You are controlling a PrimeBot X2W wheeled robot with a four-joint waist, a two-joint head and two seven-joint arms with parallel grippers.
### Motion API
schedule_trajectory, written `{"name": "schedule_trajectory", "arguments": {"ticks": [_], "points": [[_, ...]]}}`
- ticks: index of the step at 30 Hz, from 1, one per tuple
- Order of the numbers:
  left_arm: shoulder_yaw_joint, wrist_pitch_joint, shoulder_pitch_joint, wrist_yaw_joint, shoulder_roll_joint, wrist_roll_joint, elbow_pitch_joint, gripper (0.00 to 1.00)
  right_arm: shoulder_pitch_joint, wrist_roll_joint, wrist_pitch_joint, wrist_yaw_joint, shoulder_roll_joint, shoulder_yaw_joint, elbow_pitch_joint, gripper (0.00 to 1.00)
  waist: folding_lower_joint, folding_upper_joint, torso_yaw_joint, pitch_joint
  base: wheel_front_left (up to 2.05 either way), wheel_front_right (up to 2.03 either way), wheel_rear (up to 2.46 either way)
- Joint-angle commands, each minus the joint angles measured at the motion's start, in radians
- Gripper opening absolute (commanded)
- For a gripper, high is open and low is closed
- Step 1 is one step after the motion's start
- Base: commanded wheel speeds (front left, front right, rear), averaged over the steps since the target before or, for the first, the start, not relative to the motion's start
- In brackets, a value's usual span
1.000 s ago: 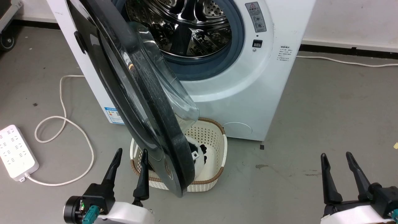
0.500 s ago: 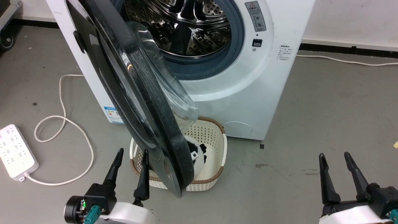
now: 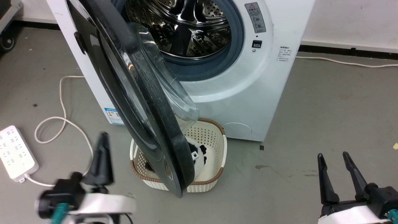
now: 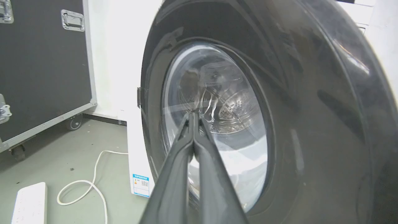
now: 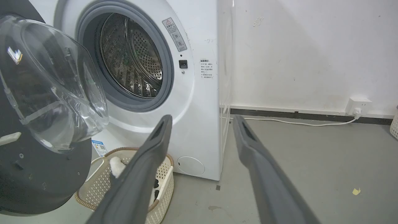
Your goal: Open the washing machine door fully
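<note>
Far to my left a white power strip (image 3: 14,152) lies on the grey floor (image 3: 326,105), its white cable (image 3: 62,119) looping towards the washing machine (image 3: 248,93). My left gripper (image 3: 103,138) comes next, blurred in the head view, low and just left of the door; in the left wrist view its two dark fingers (image 4: 186,146) are pressed together, tips touching, with nothing between them, pointing at the glass on the door's outer face. The washing machine door (image 3: 168,130) stands swung out on its left-hand hinge, nearly edge-on to my head camera, glossy black with the clear bowl (image 3: 174,93) bulging towards the machine, partly open. Its lower edge hangs over a cream basket (image 3: 217,140) on the floor, which holds something soft, black and white (image 3: 199,154). Behind, the steel drum (image 3: 192,28) is open to view inside its grey rim. At the far right my right gripper (image 3: 332,155) hovers low over bare floor, fingers spread apart and empty, well clear of the door.
</note>
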Motion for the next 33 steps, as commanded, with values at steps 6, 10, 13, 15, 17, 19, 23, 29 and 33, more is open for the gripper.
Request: {"name": "schedule_trajectory", "arguments": {"ticks": [6,10,13,15,17,19,23,29,33], "points": [[0.082,-0.005,-0.049,0.006,0.001,-0.01,-0.136,0.0,-0.002,-0.004,-0.004,0.001,0.005,0.007,0.006,1.0,-0.0001,0.0,-0.004,-0.011,0.0,0.0,0.0],[0.11,-0.005,-0.091,0.012,0.001,-0.013,-0.26,0.0,-0.002,-0.003,-0.005,0.001,0.005,0.008,0.005,1.0,-0.0001,0.0,-0.005,-0.016,0.0,0.0,0.0],[0.101,-0.005,-0.117,0.016,0.001,-0.003,-0.338,0.0,-0.001,-0.001,-0.005,0.001,0.005,0.01,0.005,1.0,-0.0001,0.0,-0.007,-0.02,0.0,0.0,0.0],[0.082,-0.005,-0.128,0.015,0.001,0.009,-0.378,0.0,0.0,0.001,-0.005,0.001,0.005,0.013,0.006,1.0,-0.0001,0.0,-0.008,-0.021,0.0,0.0,0.0],[0.05,-0.005,-0.133,0.012,0.001,0.019,-0.406,0.0,0.001,0.004,-0.005,0.001,0.005,0.015,0.008,1.0,-0.0001,0.0,-0.009,-0.023,0.0,0.0,0.0],[-0.001,-0.005,-0.129,-0.001,0.001,0.046,-0.422,0.0,0.003,0.007,-0.005,0.001,0.005,0.016,0.009,1.0,-0.0001,0.0,-0.01,-0.022,0.0,0.0,0.0],[-0.119,0.009,-0.111,-0.01,0.001,0.074,-0.431,0.0,0.002,0.013,-0.005,0.001,0.005,0.02,0.01,1.0,-0.0001,0.0,-0.014,-0.015,0.0,0.0,0.0],[-0.325,0.085,-0.068,-0.025,0.001,0.068,-0.319,0.0,-0.003,0.023,-0.005,0.001,0.005,0.025,0.016,1.0,-0.0001,0.0,-0.016,0.0,0.0,0.0,0.0],[-0.394,0.15,-0.045,-0.025,0.001,0.062,-0.203,0.0,-0.01,0.025,-0.005,0.001,0.005,0.027,0.017,1.0,-0.0001,0.0,-0.02,0.007,0.0,0.0,0.0]]}}
